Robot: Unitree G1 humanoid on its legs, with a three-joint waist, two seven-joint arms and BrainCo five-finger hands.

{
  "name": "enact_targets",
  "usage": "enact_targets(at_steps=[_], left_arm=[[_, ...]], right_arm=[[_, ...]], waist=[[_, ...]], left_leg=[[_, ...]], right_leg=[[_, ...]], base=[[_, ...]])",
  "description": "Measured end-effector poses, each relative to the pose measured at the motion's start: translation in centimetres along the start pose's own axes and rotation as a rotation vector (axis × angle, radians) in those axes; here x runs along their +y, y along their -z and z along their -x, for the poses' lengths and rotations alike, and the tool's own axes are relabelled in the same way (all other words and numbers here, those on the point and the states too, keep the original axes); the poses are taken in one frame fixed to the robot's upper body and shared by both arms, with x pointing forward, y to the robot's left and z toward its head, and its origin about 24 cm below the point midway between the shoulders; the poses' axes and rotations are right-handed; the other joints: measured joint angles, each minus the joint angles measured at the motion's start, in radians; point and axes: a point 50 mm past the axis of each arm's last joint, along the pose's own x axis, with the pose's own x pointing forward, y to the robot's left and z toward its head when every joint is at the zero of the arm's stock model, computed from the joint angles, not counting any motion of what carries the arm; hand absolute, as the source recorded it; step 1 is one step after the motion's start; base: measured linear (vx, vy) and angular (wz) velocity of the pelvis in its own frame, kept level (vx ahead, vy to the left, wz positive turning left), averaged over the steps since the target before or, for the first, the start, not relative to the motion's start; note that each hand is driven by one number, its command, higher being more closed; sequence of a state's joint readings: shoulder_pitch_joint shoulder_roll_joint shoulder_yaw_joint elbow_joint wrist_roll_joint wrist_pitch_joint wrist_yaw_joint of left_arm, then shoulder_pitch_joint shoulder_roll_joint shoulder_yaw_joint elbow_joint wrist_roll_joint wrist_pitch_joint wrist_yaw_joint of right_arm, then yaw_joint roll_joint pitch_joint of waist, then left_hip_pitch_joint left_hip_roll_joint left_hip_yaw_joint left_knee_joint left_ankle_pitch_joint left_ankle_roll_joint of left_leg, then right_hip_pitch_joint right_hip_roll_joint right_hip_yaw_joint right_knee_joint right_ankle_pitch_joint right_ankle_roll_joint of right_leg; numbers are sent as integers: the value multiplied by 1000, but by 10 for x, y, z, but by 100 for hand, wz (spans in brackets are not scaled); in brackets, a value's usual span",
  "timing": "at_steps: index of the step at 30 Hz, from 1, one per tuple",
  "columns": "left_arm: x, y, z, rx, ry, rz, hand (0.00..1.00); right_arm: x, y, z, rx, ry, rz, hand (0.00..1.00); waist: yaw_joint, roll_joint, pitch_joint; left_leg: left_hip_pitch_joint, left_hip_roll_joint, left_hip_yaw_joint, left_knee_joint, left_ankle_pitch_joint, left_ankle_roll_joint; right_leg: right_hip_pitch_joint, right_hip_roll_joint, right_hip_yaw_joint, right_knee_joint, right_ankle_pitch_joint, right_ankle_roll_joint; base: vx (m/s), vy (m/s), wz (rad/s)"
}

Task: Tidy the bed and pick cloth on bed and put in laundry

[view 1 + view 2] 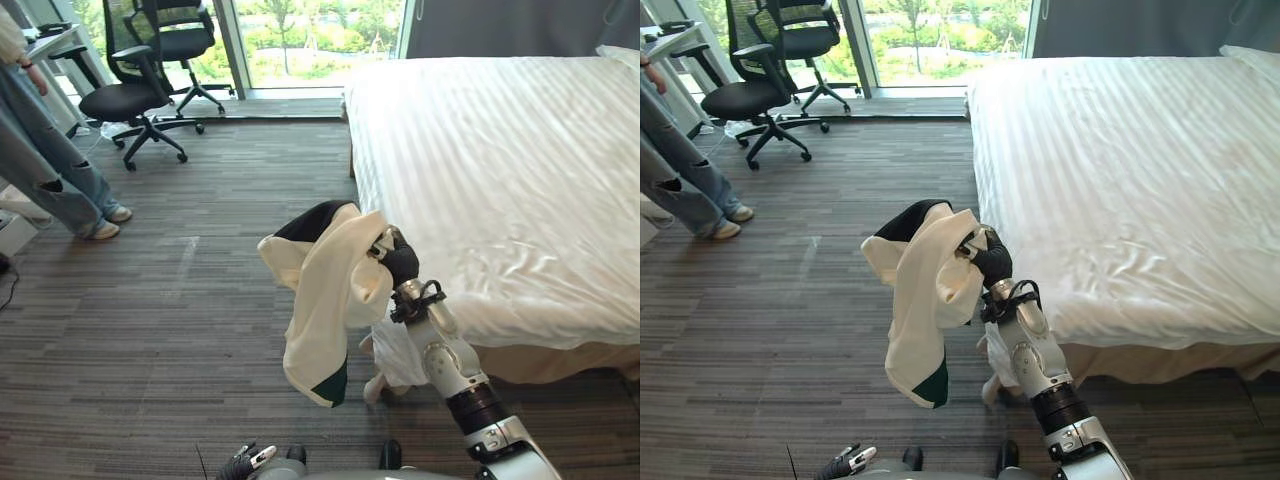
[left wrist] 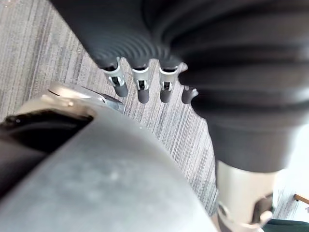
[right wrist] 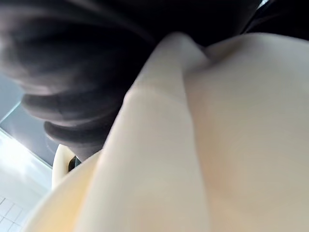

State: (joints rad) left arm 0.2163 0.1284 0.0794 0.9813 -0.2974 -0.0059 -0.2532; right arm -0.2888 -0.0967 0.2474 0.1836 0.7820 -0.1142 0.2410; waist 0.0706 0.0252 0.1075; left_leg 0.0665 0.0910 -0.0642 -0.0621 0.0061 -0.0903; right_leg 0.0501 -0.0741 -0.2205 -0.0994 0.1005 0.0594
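Note:
A cream garment (image 1: 328,292) with black and dark green parts hangs in the air over the floor, just off the bed's near corner. My right hand (image 1: 402,262) is raised and shut on its upper edge, and the cloth drapes down to the left of the arm. In the right wrist view the cream cloth (image 3: 217,145) lies right against the hand. The bed (image 1: 520,170) has a smooth white striped sheet with a few wrinkles near its front edge. My left hand (image 1: 245,463) hangs low by my body, its fingers (image 2: 140,87) relaxed and holding nothing.
A person in jeans (image 1: 55,175) stands at the far left by a white desk (image 1: 50,40). Two black office chairs (image 1: 135,95) stand near the window at the back left. Grey striped carpet (image 1: 180,300) spreads between them and the bed.

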Motion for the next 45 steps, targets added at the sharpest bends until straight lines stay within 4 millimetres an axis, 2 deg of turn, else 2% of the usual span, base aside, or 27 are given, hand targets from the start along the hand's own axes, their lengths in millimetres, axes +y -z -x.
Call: enact_targets(at_steps=[4, 5, 6, 7, 10, 12, 14, 15, 16, 19, 20, 21, 22, 23, 25, 29, 31, 32, 33, 34, 35, 36, 37, 38, 40, 42, 45], left_arm=[[-2, -5, -2, -14, -15, 54, 0], [-3, -7, -3, -19, -15, 60, 0], [-8, -14, -7, -39, -8, 75, 0], [-13, -21, -9, -58, 7, 71, 0], [-28, -27, -13, -89, 50, 43, 0], [-30, -30, -13, -104, 60, 37, 0], [-30, -35, -13, -123, 68, 43, 0], [-33, -35, -13, -129, 77, 56, 0], [-32, -34, -11, -137, 81, 55, 0], [-32, -31, -10, -120, 84, 54, 0], [-34, -31, -10, -119, 95, 46, 0], [-35, -33, -10, -120, 105, 20, 0], [-34, -35, -10, -125, 107, 4, 0], [-34, -40, -9, -130, 117, -34, 0], [-38, -40, -10, -116, 134, -61, 0], [-47, -38, -10, -95, 170, -82, 0], [-46, -34, -9, -79, 168, -75, 0], [-45, -34, -9, -76, 165, -71, 0], [-40, -27, -7, -65, 151, -38, 0], [-29, -25, -4, -77, 116, 16, 0], [-26, -26, -4, -87, 99, 49, 0], [-31, -30, -3, -135, 118, 104, 0], [-37, -31, -1, -173, 160, 134, 0], [-39, -30, -1, -178, 176, 143, 0], [-47, -28, -1, -173, 254, 93, 0], [-52, -29, -1, -169, 291, 57, 0], [-41, -29, 2, -145, 291, -34, 0]], right_arm=[[6, 9, 0, 30, -29, -95, 100], [6, 10, 2, 38, -28, -102, 100], [5, 14, 4, 51, -22, -121, 100], [4, 16, 7, 59, -13, -133, 100], [2, 26, 18, 92, 14, -145, 100], [0, 30, 23, 116, 20, -117, 100], [1, 35, 28, 144, 15, -72, 100], [-1, 39, 33, 159, 24, -36, 100], [1, 42, 36, 163, 22, -8, 100], [-5, 47, 48, 162, 76, 37, 100], [-9, 51, 58, 174, 116, 80, 100], [-12, 53, 63, 183, 139, 107, 100], [-12, 55, 65, 192, 145, 113, 100], [-13, 59, 73, 223, 168, 140, 100], [-15, 58, 90, 232, 211, 154, 100], [-20, 40, 119, 196, 274, 228, 100], [-31, 37, 142, 210, 362, 239, 100], [-32, 37, 145, 213, 371, 239, 100], [-35, 42, 157, 239, 411, 235, 100], [-38, 50, 161, 261, 434, 220, 100], [-41, 52, 163, 267, 446, 219, 100], [-48, 54, 169, 276, 479, 228, 100], [-54, 58, 177, 294, 509, 234, 100], [-56, 60, 179, 299, 523, 230, 100], [-64, 58, 181, 263, 575, 232, 100], [-71, 54, 188, 224, 626, 231, 100], [-81, 56, 187, 201, 673, 206, 100]], waist=[[-7, -1, -1], [-14, 0, -6], [-35, 1, -7], [-47, 1, -7], [-53, 12, -25], [-26, 14, -26], [-29, 10, -25], [-29, 13, -26], [-22, -4, -26], [-15, -21, -31], [-17, -11, -30], [-30, -10, -26], [-34, -12, -22], [-55, -19, -4], [-72, -28, 1], [-116, -14, 2], [-140, -1, 3], [-141, -2, 3], [-118, -21, -5], [-98, -52, -14], [-95, -39, -8], [-97, -11, -15], [-71, 3, -23], [-55, 9, -29], [-62, 15, -31], [-56, 14, -30], [-52, -19, -35]], left_leg=[[-11, 0, 10, -13, 15, -1], [-21, 14, 80, -9, 9, 9], [-22, 50, 244, -10, 1, 24], [-24, 72, 398, -1, 10, 94], [-93, 126, 686, 155, 4, 227], [-115, 134, 769, 245, -13, 244], [-150, 136, 879, 341, -17, 249], [-150, 115, 887, 347, -56, 250], [-152, 70, 834, 318, -93, 196], [-168, -48, 691, 250, -97, 212], [-156, -108, 580, 189, -67, 220], [-154, -134, 495, 163, -33, 222], [-152, -146, 448, 147, -24, 225], [-125, -180, 325, 99, 0, 231], [-89, -225, 201, 68, -1, 232], [-81, -287, -143, 76, -3, 241], [-83, -305, -335, 128, 13, 246], [-81, -306, -341, 134, 14, 244], [-67, -333, -387, 157, 9, 231], [-68, -354, -350, 197, -73, 205], [-79, -309, -245, 221, -111, 218], [-128, -230, -90, 278, -144, 182], [-139, -196, -8, 293, -149, 187], [-137, -189, 9, 287, -152, 190], [-141, -103, 285, 280, -156, 196], [-139, -72, 454, 291, -160, 185], [-100, -154, 363, 191, -102, 180]], right_leg=[[17, -14, -60, 1, -3, -7], [24, -20, -86, 1, -7, -9], [54, -37, -160, 1, -18, 2], [90, -65, -245, 1, -27, 12], [140, -126, -421, 64, -77, 46], [165, -169, -471, 111, -103, 67], [196, -211, -534, 170, -118, 83], [223, -236, -572, 236, -145, 93], [246, -268, -601, 294, -188, 102], [236, -379, -619, 527, -183, 92], [165, -444, -518, 763, -104, -40], [93, -418, -395, 886, -177, -61], [56, -377, -326, 922, -223, -48], [-27, -232, -160, 941, -326, 1], [-86, -153, -80, 880, -407, -2], [-237, 16, 188, 662, -432, -25], [-297, 121, 418, 576, -407, 12], [-296, 123, 428, 566, -400, 16], [-277, 101, 443, 469, -324, 8], [-218, 22, 398, 335, -129, 23], [-186, 14, 347, 312, -129, 26], [-144, 5, 245, 290, -125, 18], [-87, -12, 142, 270, -160, 11], [-66, -17, 106, 258, -162, 10], [38, -63, -116, 214, -179, 14], [90, -95, -239, 245, -219, 31], [104, -140, -299, 312, -270, 28]], base=[[0, -6, 34], [-18, 23, 121], [44, 41, 186], [74, 71, 206], [139, 146, 217], [189, 233, 166], [232, 289, 187], [232, 343, 199], [199, 323, 194], [119, 204, 194], [176, 181, 231], [172, 144, 238], [153, 15, 268], [106, -43, 278], [183, -101, 299], [213, -110, 266], [245, -144, 267], [179, -158, 243], [172, -217, 186], [139, -183, 208], [101, -195, 206], [91, -155, 233], [112, -160, 226], [132, -75, 227], [97, 40, 260], [97, 101, 231], [112, 91, 167]])
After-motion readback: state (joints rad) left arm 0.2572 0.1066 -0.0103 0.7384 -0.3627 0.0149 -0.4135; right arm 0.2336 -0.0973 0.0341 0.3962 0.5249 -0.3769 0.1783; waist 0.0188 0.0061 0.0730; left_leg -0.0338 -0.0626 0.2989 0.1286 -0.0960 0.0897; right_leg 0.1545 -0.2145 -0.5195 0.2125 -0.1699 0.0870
